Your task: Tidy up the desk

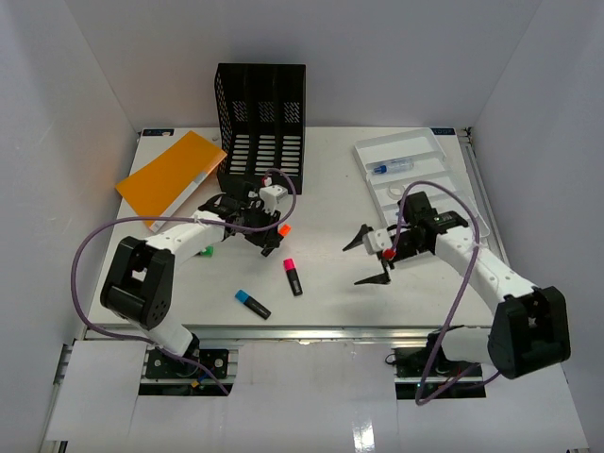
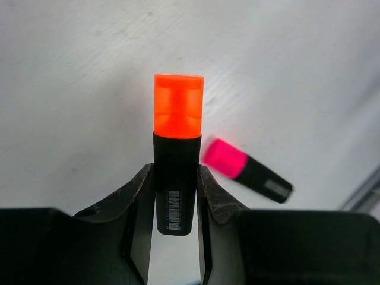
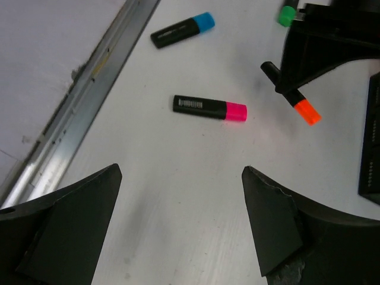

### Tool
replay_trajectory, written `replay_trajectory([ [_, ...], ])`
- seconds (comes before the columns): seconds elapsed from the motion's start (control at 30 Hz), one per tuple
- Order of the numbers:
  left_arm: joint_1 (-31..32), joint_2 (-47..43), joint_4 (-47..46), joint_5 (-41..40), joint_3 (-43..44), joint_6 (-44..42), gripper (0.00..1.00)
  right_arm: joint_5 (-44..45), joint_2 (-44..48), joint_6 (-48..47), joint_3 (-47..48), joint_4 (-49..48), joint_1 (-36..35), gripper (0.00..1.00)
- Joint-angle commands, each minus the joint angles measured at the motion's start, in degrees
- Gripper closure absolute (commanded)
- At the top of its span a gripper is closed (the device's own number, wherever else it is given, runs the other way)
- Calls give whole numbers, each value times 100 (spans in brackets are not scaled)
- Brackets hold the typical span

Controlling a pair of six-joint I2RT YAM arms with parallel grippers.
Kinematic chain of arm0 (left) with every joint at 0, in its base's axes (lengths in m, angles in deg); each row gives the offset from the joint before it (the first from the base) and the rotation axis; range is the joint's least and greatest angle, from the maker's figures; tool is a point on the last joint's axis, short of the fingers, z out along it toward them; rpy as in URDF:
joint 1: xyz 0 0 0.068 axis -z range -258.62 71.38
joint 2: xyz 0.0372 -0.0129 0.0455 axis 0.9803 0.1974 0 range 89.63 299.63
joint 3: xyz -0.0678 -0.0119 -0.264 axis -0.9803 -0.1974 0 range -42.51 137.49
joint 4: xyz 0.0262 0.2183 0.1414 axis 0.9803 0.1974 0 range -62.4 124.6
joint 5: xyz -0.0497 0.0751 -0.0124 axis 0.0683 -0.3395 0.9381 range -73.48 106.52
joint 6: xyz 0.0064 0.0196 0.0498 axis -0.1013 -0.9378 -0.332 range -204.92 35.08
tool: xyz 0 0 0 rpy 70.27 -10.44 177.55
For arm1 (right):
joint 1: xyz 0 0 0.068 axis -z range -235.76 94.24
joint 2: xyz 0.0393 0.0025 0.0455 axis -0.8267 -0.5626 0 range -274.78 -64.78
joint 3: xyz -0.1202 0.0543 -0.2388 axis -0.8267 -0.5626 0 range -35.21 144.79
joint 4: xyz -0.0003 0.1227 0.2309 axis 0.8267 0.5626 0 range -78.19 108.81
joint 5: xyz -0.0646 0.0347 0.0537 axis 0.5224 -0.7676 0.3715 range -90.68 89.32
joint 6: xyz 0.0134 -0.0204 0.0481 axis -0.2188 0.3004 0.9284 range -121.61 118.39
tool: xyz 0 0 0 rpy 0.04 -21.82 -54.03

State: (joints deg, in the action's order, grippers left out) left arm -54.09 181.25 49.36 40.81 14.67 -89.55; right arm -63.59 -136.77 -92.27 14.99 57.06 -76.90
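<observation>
On the white desk [image 1: 330, 198], my left gripper [image 1: 269, 236] [image 2: 175, 178] is shut on the black body of an orange-capped highlighter [image 2: 178, 113] [image 1: 283, 229] [image 3: 297, 104], whose cap sticks out past the fingertips. A pink-capped highlighter [image 1: 293, 276] [image 2: 246, 169] [image 3: 211, 108] lies flat just beyond it. Nearer the front edge lies a blue-capped highlighter [image 1: 252, 303] [image 3: 181, 31], and a green-capped one [image 1: 207, 251] [image 3: 287, 15] lies beside the left forearm. My right gripper [image 1: 354, 264] [image 3: 181, 169] stands wide open over bare desk, right of the pink highlighter, with nothing between its fingers.
A black mesh file organizer [image 1: 261, 123] stands at the back, close behind the left gripper. An orange folder [image 1: 170, 177] lies at the back left. A white compartmented tray [image 1: 363, 151] lies at the back right. A metal rail [image 1: 311, 332] [image 3: 83, 101] runs along the near edge.
</observation>
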Motion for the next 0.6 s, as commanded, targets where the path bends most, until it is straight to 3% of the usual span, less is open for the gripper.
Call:
replay_trajectory([
  [0.0, -1, -276, -160, 1955, 168, 731, 89, 1822, 778, 303, -593, -1958, -1213, 11],
  [0.17, -1, 64, -371, 3283, 144, 1293, 91, 2725, 170, 591, 176, -2266, -1745, 22],
  [0.4, 70, 129, -477, 3684, 118, 1479, 92, 4300, -573, 876, 563, -2793, -2670, 29],
  [0.57, 91, 75, -489, 3755, 105, 1491, 91, 4604, -764, 913, 553, -2990, -2925, 29],
])
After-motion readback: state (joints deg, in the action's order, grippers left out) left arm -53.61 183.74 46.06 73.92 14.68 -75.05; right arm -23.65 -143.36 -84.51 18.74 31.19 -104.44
